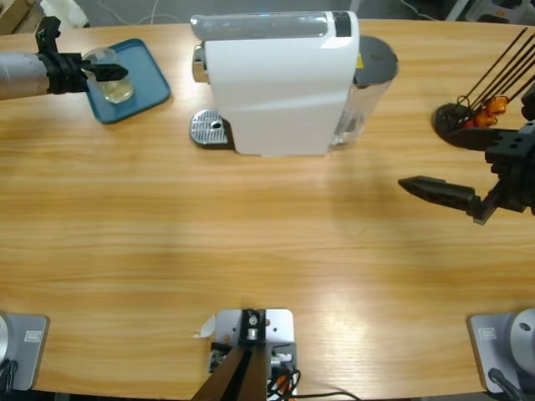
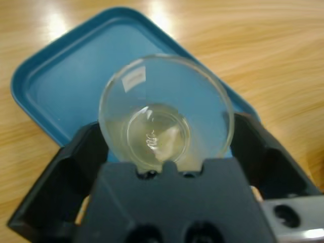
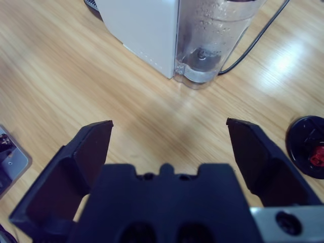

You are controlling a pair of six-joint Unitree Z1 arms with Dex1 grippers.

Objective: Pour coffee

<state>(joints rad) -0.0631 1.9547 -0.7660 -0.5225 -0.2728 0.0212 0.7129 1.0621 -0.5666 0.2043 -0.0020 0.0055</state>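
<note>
A small clear glass [image 1: 107, 73] stands on the blue tray [image 1: 144, 73] at the far left of the table. A little pale yellowish coffee [image 2: 157, 134] lies in the bottom of the glass [image 2: 164, 101]. My left gripper [image 1: 105, 72] reaches in from the left edge, and its jaws stand wide on either side of the glass, open [image 2: 164, 129]. My right gripper [image 1: 443, 163] hovers over bare wood at the right, open with nothing between its jaws [image 3: 169, 126].
A white coffee machine [image 1: 276, 83] stands at the back middle, with its metal drip tray [image 1: 209, 128] to the left and its clear water tank [image 3: 217, 35] to the right. A black capsule stand [image 1: 464, 121] with orange capsules [image 1: 493, 107] sits at the far right.
</note>
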